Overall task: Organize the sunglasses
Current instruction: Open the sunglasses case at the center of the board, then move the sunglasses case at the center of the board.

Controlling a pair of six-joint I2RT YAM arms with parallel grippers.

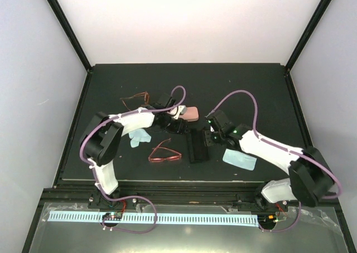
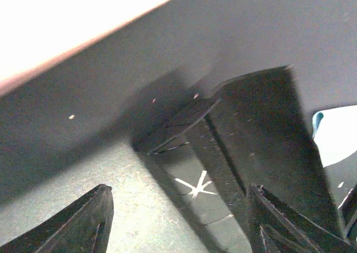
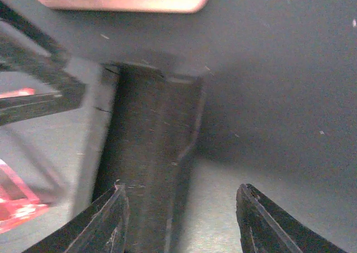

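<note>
"At mid-bench, what does each hand hold?" (Student)

"Nothing. The left hand (image 2: 178, 208) and the right hand (image 3: 181, 208) both stand empty, fingers partly open. They flank the black case (image 1: 196, 146), the left at its 11 o'clock and the right at its 2 o'clock." (Tutor)

"And where are the sunglasses?" (Student)

"The red-pink sunglasses (image 1: 164, 154) lie on the bench (image 1: 251, 86) at the case's 9 o'clock, near it but apart. The amber sunglasses (image 1: 135, 100) lie at its 10 o'clock, well apart. A pink case (image 1: 191, 113) sits at 12 o'clock and a light blue cloth (image 1: 240, 159) at 4 o'clock." (Tutor)

"How is the present step done well?" (Student)

"By the pose, the hands appear to be readying the black case; whether its lid is fully open cannot be told. In the right wrist view the case lies toward one finger, so that hand should centre first, then close squarely on the long sides to prevent pivoting. The left should take the red-pink pair by its front frame, not a thin arm, keeping clear of its partner." (Tutor)
</note>
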